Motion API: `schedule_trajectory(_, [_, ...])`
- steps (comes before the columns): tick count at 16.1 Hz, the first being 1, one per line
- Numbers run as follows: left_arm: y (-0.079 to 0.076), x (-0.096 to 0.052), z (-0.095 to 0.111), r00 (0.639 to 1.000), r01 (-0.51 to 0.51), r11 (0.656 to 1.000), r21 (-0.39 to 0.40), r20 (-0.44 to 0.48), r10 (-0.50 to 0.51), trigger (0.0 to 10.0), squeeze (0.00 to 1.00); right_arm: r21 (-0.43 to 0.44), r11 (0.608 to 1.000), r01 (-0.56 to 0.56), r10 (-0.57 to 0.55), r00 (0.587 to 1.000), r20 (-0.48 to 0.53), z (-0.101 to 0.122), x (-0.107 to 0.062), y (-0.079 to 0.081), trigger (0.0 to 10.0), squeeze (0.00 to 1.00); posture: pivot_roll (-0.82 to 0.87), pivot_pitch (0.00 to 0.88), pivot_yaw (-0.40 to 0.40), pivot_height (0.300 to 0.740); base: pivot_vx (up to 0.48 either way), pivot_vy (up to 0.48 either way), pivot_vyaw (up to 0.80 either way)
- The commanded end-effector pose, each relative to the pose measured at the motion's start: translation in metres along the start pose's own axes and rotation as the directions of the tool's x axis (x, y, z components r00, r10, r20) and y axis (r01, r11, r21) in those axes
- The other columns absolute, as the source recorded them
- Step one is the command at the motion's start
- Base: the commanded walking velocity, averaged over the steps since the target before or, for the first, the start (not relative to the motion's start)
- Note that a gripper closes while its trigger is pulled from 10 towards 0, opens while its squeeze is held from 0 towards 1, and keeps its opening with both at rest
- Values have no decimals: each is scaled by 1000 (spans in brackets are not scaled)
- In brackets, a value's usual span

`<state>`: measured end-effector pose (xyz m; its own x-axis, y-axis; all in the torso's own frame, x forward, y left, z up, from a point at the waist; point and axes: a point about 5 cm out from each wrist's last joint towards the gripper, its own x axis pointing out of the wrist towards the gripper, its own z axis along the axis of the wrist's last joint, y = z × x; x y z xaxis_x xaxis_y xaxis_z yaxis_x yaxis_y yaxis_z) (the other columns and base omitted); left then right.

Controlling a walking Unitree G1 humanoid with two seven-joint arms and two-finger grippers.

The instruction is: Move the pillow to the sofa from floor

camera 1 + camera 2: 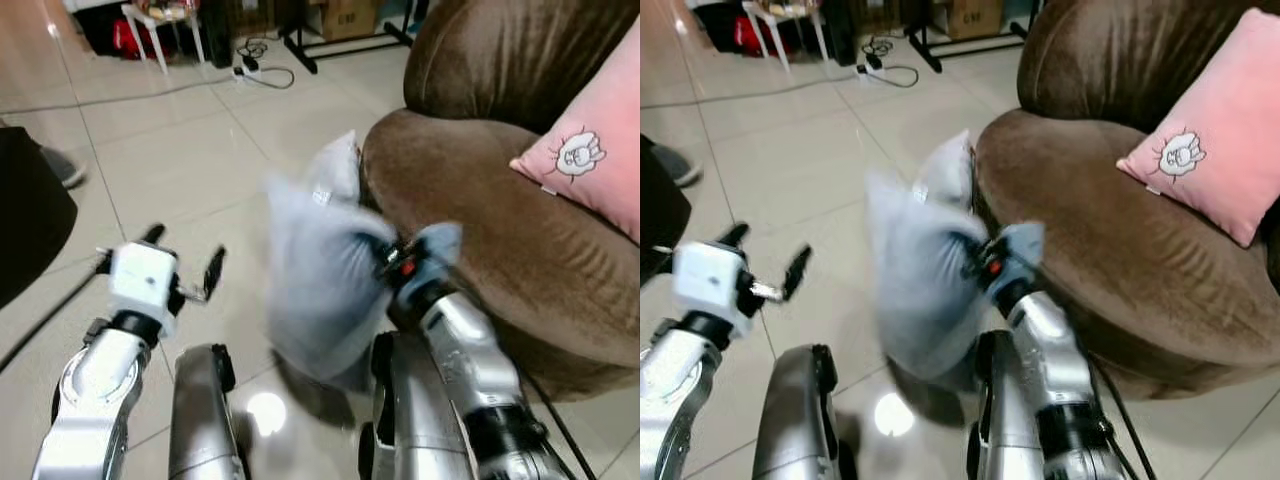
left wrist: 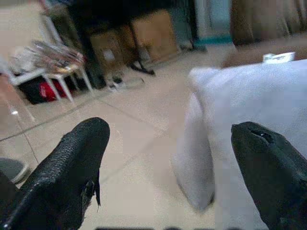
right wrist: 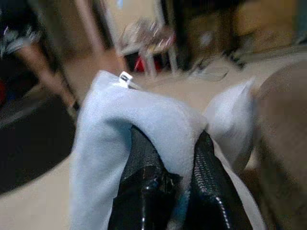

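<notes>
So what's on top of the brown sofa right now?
A pink pillow with a cartoon print leans on the brown sofa. The grey pillow hangs in the right gripper beside the sofa's edge, hiding part of it.

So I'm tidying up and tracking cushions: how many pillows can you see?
2. A pale blue pillow hangs pinched in the right hand beside the sofa; a pink pillow rests on the seat. Others may be hidden.

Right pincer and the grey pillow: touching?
Touching. The right wrist view shows the right pincer pinching a fold of the grey pillow between its fingers.
</notes>
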<state>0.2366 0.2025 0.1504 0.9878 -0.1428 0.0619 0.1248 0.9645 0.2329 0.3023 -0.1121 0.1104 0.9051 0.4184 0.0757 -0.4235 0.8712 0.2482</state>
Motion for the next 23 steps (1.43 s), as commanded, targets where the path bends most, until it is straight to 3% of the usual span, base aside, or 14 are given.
schedule_trajectory(1, [1, -2, 4, 999, -29, 999, -29, 13, 30, 10000, 0, -5, 1000, 12, -12, 998, 62, 16, -3, 3, 10000, 0, 2, 0, -26, 470, 0, 0, 0])
schedule_trajectory(5, [-4, 13, -3, 997, -68, 997, 34, -18, 69, 10000, 0, -43, 991, 126, -127, 991, -31, 12, -23, 4, 10000, 0, -44, 0, 2, 499, 0, 0, 0])
schedule_trajectory(11, [-11, 8, -5, 997, -60, 998, 15, -43, 60, 10000, 0, -51, 959, 279, -283, 956, -81, 20, -38, -15, 10000, 0, -42, 0, -10, 554, 0, 0, 0])
schedule_trajectory(23, [-3, 7, -4, 995, -78, 995, 62, -52, 81, 10000, 0, -28, 950, 311, -312, 949, -36, 30, -39, -12, 10000, 0, -3, 0, -7, 649, 0, 0, 0])
